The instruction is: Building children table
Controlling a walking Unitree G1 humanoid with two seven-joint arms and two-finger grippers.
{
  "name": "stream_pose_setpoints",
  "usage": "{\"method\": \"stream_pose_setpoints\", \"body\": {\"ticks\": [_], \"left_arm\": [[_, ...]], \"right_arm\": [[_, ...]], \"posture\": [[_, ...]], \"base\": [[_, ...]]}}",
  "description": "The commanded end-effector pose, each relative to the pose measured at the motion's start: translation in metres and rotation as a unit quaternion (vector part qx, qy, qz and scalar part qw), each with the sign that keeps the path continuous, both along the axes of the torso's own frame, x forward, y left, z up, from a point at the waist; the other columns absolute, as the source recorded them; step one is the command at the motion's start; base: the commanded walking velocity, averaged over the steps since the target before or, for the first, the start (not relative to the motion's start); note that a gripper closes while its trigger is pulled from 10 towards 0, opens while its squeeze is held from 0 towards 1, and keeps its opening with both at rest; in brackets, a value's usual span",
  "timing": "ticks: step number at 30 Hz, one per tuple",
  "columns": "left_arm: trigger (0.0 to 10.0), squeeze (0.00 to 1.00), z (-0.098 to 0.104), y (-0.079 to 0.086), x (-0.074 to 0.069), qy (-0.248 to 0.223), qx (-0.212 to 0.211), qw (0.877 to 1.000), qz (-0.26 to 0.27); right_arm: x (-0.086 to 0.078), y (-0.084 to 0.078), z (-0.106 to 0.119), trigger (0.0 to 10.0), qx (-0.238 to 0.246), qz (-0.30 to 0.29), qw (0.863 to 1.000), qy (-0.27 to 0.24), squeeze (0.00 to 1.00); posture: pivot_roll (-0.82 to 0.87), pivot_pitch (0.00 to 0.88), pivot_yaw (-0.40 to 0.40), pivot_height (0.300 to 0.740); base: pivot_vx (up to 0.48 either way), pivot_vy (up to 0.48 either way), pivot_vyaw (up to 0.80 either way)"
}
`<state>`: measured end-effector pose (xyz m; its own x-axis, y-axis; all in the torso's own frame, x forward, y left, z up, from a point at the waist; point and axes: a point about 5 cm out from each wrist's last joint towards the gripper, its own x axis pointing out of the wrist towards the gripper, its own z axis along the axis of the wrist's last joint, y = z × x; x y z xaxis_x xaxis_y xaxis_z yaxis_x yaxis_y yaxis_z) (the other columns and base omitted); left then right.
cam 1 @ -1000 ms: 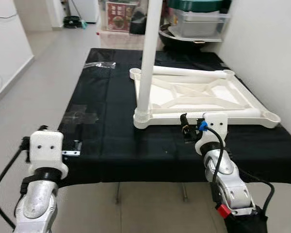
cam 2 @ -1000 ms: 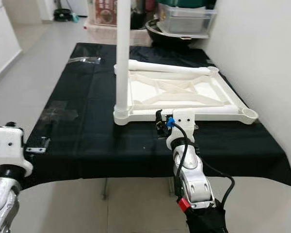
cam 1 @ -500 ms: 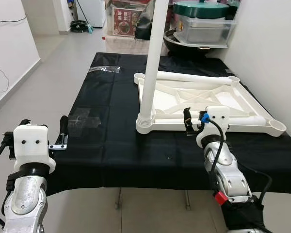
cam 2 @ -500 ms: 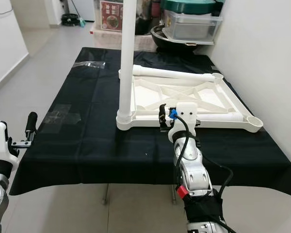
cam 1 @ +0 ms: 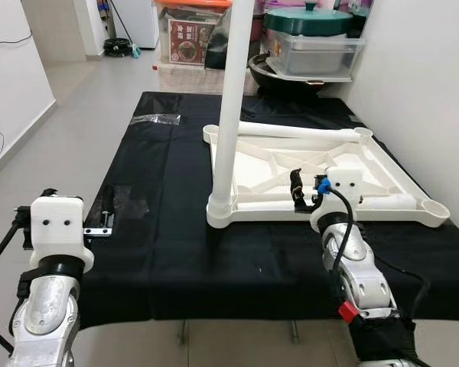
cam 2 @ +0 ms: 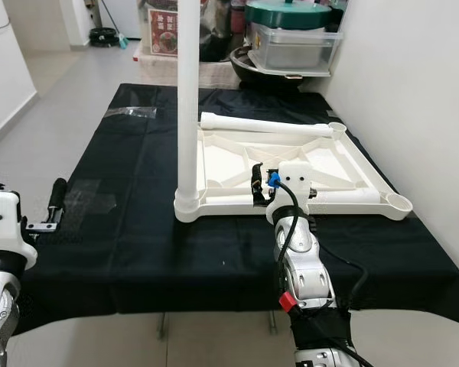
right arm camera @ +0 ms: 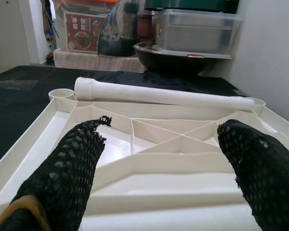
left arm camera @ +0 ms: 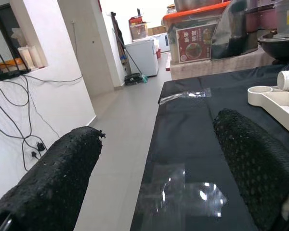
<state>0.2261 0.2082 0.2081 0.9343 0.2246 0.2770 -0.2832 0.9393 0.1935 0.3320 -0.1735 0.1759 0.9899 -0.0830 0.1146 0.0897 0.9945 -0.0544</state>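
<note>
The left gripper (left arm camera: 154,183), fingers spread, hovers empty at the table's (cam 1: 176,252) left edge. The right gripper (right arm camera: 164,178), also spread, sits over the near rail of the upturned tabletop (cam 1: 321,164). One leg (cam 1: 231,107) stands at its near-left corner; a loose leg (right arm camera: 159,95) lies along the far rail. Grip that one mid-length. The far red label (cam 1: 187,42) is unreadable.

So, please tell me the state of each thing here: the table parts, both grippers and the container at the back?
Tabletop: upside down on the black cloth.
Upright leg: standing in the near-left corner socket.
Loose leg: lying across the far edge.
Left gripper: open, empty.
Right gripper: open, over the tabletop.
Container: lid on.
</note>
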Motion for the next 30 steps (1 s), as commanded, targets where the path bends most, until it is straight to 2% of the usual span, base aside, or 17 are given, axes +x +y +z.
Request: {"method": "stream_pose_setpoints", "body": {"ticks": [1,19,23,29,30], "left_arm": [[10.0,0.00,-0.002,0.000,0.001,0.008,0.011,1.000,-0.001],[10.0,0.00,-0.005,-0.003,0.001,0.012,0.011,1.000,-0.003],[10.0,0.00,-0.004,-0.003,0.000,0.012,0.009,1.000,0.002],[10.0,0.00,-0.007,-0.002,0.000,0.019,0.011,1.000,0.000],[10.0,0.00,-0.008,-0.003,0.000,0.021,0.007,1.000,-0.002]], "right_arm": [[0.002,-0.003,0.002,10.0,0.002,-0.007,1.000,-0.008,0.00],[0.002,-0.001,0.001,10.0,0.005,-0.005,1.000,-0.004,0.00],[0.002,0.000,0.001,10.0,0.005,-0.004,1.000,-0.004,0.00],[0.006,-0.010,0.002,10.0,0.002,-0.020,1.000,-0.001,0.00],[0.008,-0.016,0.001,10.0,0.007,-0.032,0.999,0.004,0.00]], "posture": [[0.12,0.029,-0.065,0.740],[0.12,0.053,-0.070,0.740],[0.12,0.055,-0.068,0.740],[0.13,0.060,-0.068,0.740],[0.13,0.062,-0.067,0.740]], "base": [[0.304,0.000,0.00],[0.312,0.000,0.00],[0.000,0.000,0.00],[0.000,0.000,0.00],[0.000,0.000,0.00]]}}
